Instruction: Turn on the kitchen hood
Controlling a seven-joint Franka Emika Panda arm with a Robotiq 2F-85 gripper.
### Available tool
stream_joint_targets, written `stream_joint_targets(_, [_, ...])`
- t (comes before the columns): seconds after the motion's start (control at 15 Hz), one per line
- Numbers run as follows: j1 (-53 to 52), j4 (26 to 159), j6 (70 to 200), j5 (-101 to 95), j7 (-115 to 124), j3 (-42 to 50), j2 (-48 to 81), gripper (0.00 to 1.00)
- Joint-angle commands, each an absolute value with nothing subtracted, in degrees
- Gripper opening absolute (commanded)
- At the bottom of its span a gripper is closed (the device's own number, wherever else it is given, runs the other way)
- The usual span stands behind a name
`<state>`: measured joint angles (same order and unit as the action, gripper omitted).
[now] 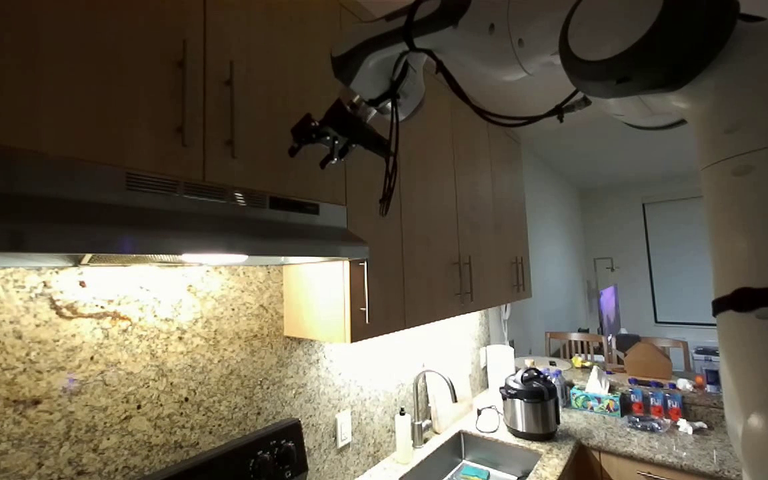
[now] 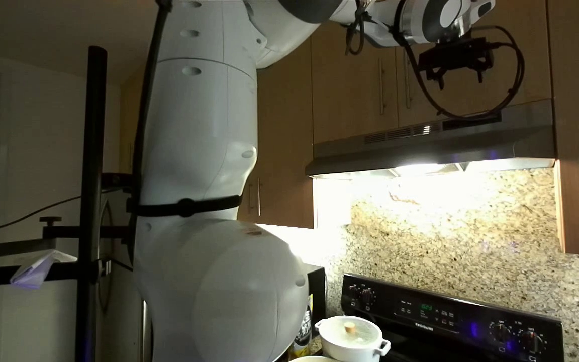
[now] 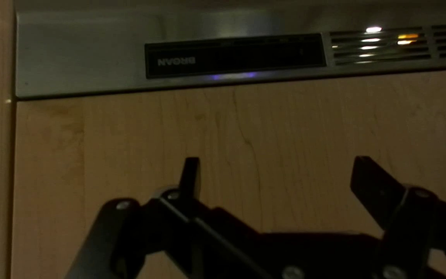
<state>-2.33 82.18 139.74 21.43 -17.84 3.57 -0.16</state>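
The kitchen hood (image 1: 177, 223) is a wide, flat grey metal hood under wooden cabinets, with a warm light glowing underneath; it shows in both exterior views (image 2: 420, 157). In the wrist view, which stands upside down, the hood (image 3: 79, 54) lies along the top. Its black panel (image 3: 234, 57) with reversed BROAN lettering is beside vent slots. The panel also shows in an exterior view (image 1: 294, 205). My gripper (image 3: 277, 159) is open and empty, in front of the cabinet door and above the hood's panel, apart from the hood (image 1: 309, 159). Any switches on the dark panel are too dim to make out.
Wooden cabinet doors (image 1: 271, 93) with bar handles stand behind the gripper. A lower side cabinet (image 1: 377, 287) adjoins the hood. Cables (image 2: 518, 75) loop from the wrist near the hood front. A black stove (image 2: 450, 317), a white pot (image 2: 350, 342) and a sink (image 1: 524, 457) are below.
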Motion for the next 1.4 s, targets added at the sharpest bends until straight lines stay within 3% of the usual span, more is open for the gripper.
stream_joint_targets(0.0, [-2.33, 86.95, 139.18, 24.06, -21.33, 3.63, -3.45, 1.0])
stream_joint_targets(0.87, [-1.98, 101.7, 125.92, 8.51, -11.66, 1.13, -15.69, 1.0])
stream_joint_targets(1.33, [-4.45, 104.18, 111.01, 6.26, -6.26, -3.66, -17.23, 1.0])
